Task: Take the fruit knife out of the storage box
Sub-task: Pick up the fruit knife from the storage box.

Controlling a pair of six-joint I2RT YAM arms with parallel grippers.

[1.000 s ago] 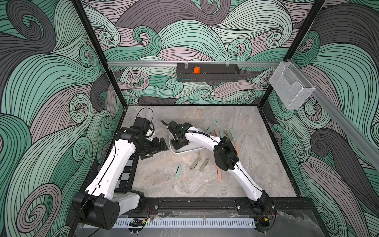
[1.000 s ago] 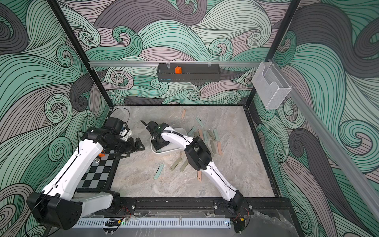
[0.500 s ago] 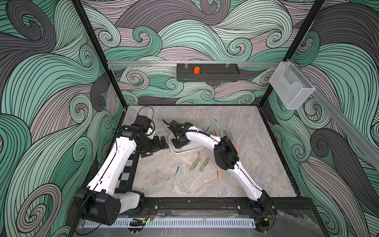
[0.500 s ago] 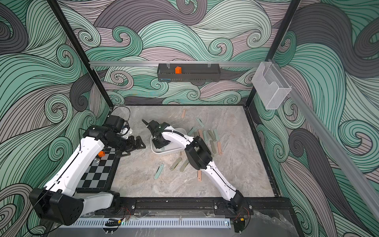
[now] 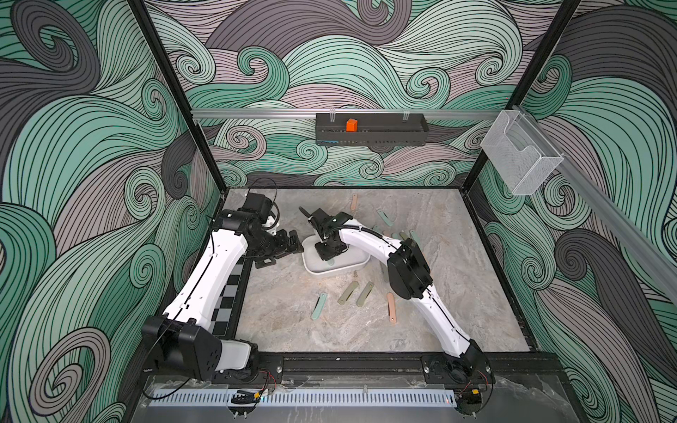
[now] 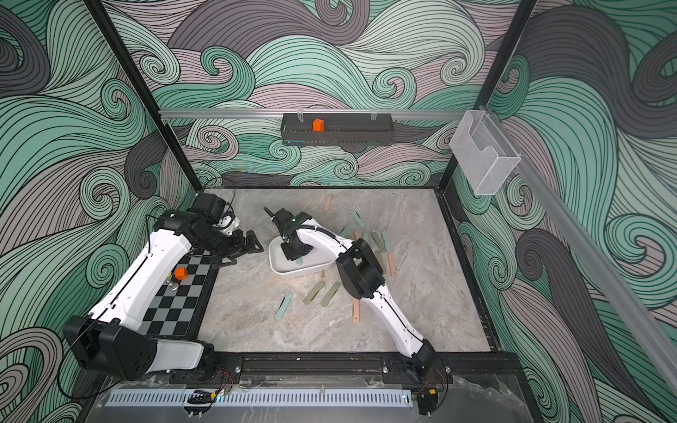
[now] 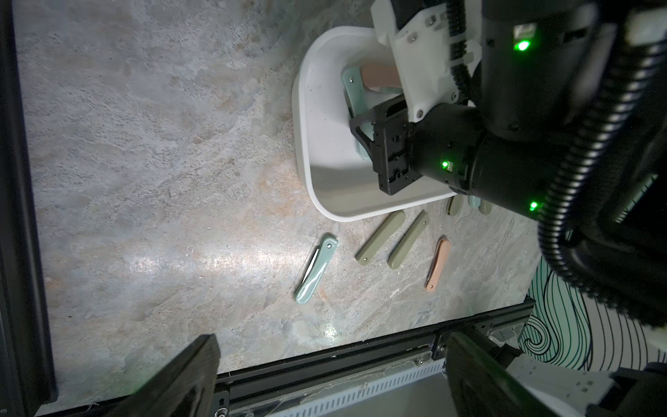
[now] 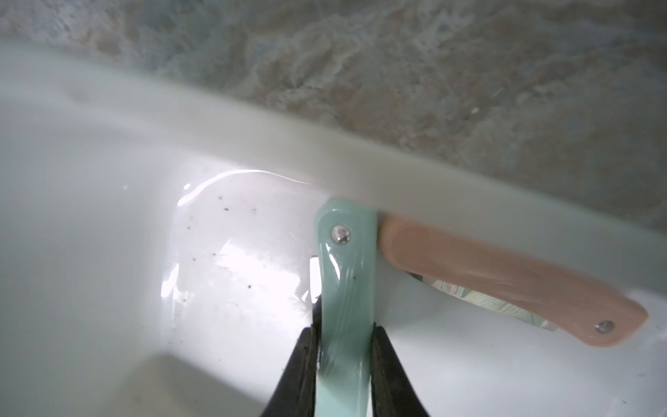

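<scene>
in the right wrist view the right arm's fingers (image 8: 297, 364) are closed on the fruit knife (image 8: 344, 289), a glossy mint folding one, pinching its handle across the two long sides while it lies inside the storage box (image 8: 252, 133). its riveted end sits right against the box wall under the rim. a pink knife (image 8: 505, 281) lies along that wall, its end touching or nearly touching the mint handle. i judge the slick, narrow handle could slip or pivot in so slim a pinch. drawn sideways rather than straight up, its end may snag the rim and drag or tip the box, or take the pink knife along. in the left wrist view the left arm's fingers (image 7: 196, 375) stand spread wide and empty, facing across the bench (image 7: 144, 180) toward the box, whose low rim rises round both knives. loose knives (image 7: 380, 238) lie just off the box's side toward the near edge. in a top view the box (image 5: 314, 264) sits left of the bench's middle, clear of every edge, with the left fingers just beside its left end and more knives crowding toward the right edge. straight up is the open way out. the barest stretch for setting down looks to be toward the near-left corner, though a swing that way could clip the left arm (image 5: 219, 263).
</scene>
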